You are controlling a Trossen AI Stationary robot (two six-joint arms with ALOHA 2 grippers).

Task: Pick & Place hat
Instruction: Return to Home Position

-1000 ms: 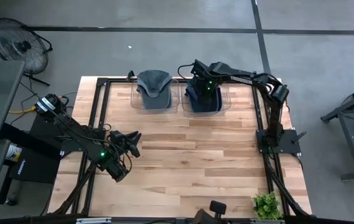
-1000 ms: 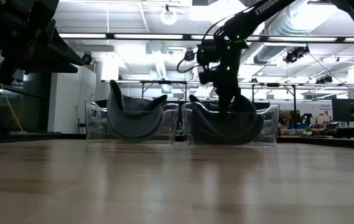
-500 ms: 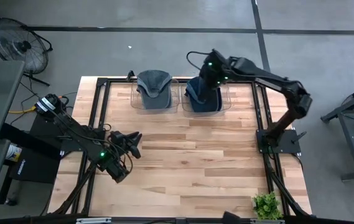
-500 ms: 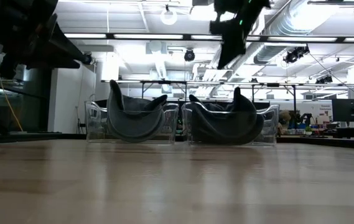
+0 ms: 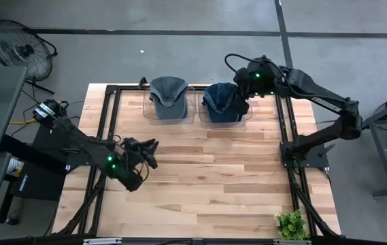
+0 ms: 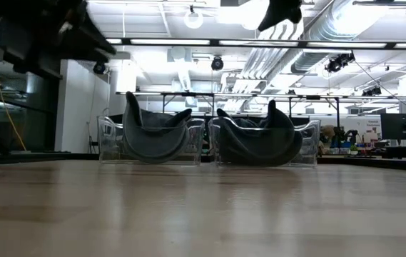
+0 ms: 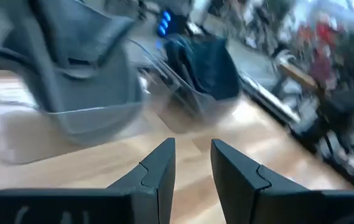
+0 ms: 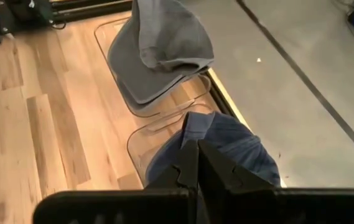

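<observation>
Right gripper [image 5: 246, 94] high over dark blue cap [image 5: 222, 102], jaws together; left gripper [image 5: 152, 154], jaws narrow

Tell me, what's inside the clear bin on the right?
A dark blue cap fills the right transparent bin. The cap covers the bin's floor, so whatever may lie beneath it cannot be seen.

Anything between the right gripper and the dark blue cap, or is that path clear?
Nothing visible. The right gripper, shut and empty, hangs above the dark blue cap, which sits in the right bin, with only air between them. The left gripper rises over the table's left side.
</observation>
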